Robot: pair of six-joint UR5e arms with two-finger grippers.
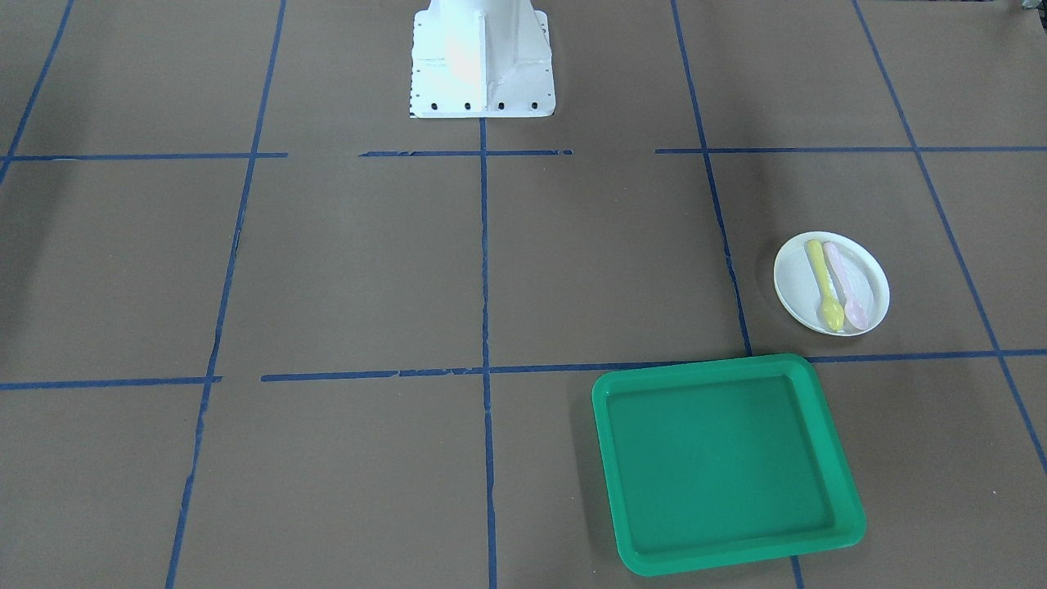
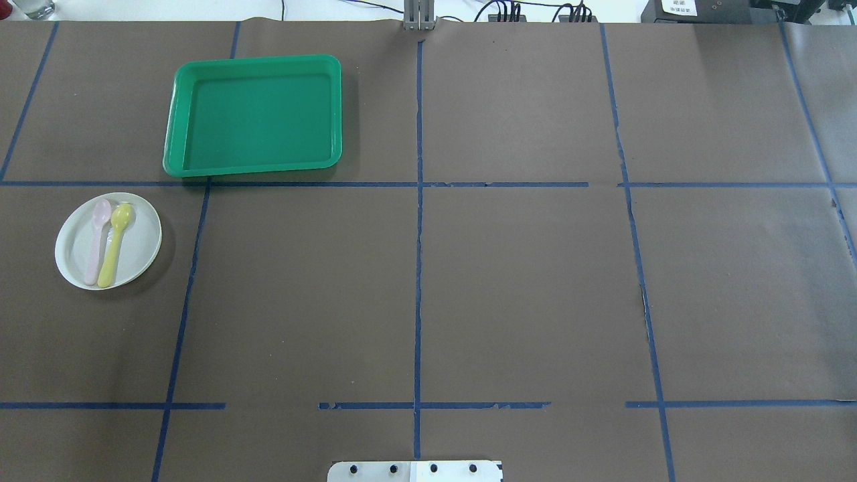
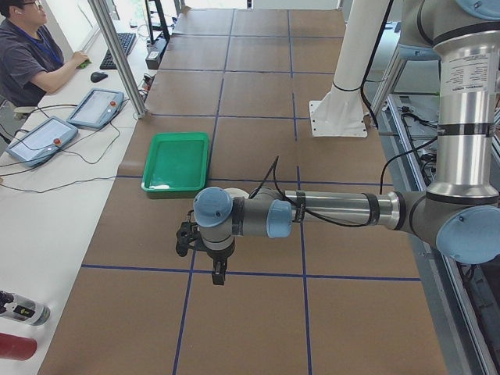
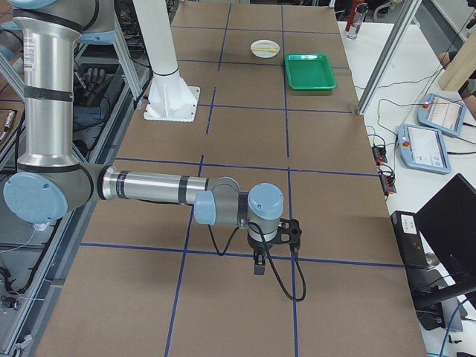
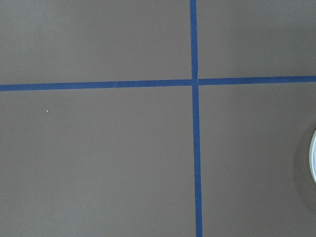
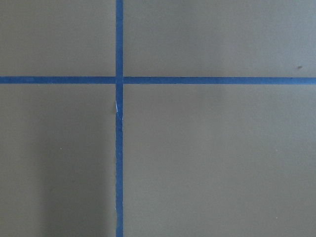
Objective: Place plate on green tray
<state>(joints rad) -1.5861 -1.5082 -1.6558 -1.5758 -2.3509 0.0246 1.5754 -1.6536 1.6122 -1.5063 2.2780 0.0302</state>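
- You have one plate [image 1: 793, 282] on the bench [image 1: 368, 270], on the robot's left side, near the one green tray [image 1: 728, 462] but not touching it.
- Two spoons lie side by side on the plate: one yellow spoon [image 1: 824, 282] and one pink spoon [image 1: 849, 286].
- Left gripper [image 3: 219, 275] and right gripper [image 4: 259, 268] show in side views only, so I can't tell whether the fingers are open or closed.

Left pincer [image 3: 219, 278], right pincer [image 4: 258, 266], both pointing straight down
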